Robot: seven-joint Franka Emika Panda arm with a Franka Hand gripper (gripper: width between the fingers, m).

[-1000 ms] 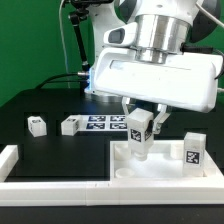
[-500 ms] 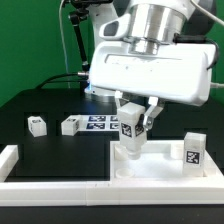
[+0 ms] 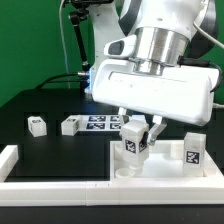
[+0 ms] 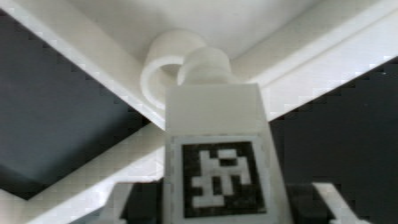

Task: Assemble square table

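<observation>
1. I count four white block legs, each carrying a black-and-white tag.
2. The gripper is clamped on the held leg. The leg hangs slightly tilted, with its lower end down at the near corner of the square panel on the exterior view's left.
3. In the wrist view the held leg points at a raised round socket, and its far end overlaps the ring. I cannot tell whether it is seated inside.
4. The standing leg is upright on the panel's corner at the exterior view's right, well apart from the held one.
5. The outer loose leg and the inner loose leg lie on the black table, near each other. The inner one is just beside the marker board.
6. There is one square panel, which lies flat on the table inside the white border rail.
7. The tags show only blocky patterns. No brand, letters or numbers can be read anywhere.
</observation>
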